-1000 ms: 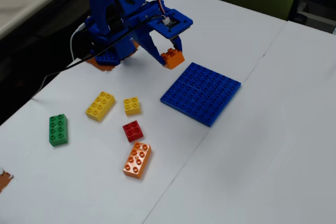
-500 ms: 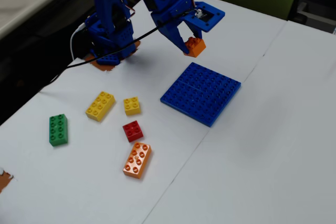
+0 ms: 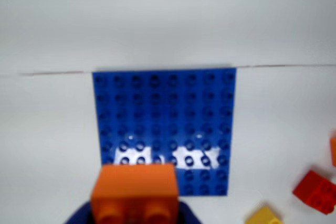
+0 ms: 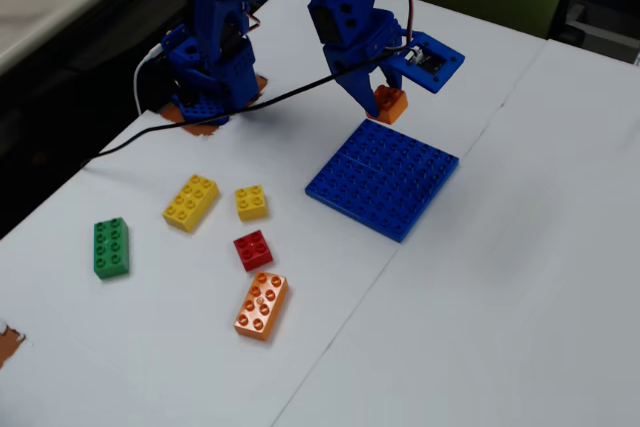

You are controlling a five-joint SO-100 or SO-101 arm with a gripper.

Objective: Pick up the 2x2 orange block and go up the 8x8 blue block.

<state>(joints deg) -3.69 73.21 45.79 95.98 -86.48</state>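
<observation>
In the fixed view we see our gripper [image 4: 383, 99] closed around the small orange block [image 4: 389, 103], holding it in the air just off the far corner of the big blue plate [image 4: 385, 179], at about 12 o'clock from the plate's middle. The block looks clear of the studs; we cannot tell how high.

In the wrist view the orange block [image 3: 135, 190] fills the bottom edge at 6 o'clock, with the blue plate [image 3: 164, 108] lying flat straight ahead at 12 o'clock of it; glare whitens part of the plate's near rows.

On the white table [image 4: 500, 297] in the fixed view, the loose bricks sit well apart from the plate, around its 8 to 9 o'clock: a long yellow brick [image 4: 191, 202], a small yellow brick [image 4: 251, 202], a red brick [image 4: 253, 250], a long orange brick [image 4: 261, 305] and a green brick [image 4: 111, 247]. The red brick [image 3: 316, 191] also shows at 4 o'clock in the wrist view.
</observation>
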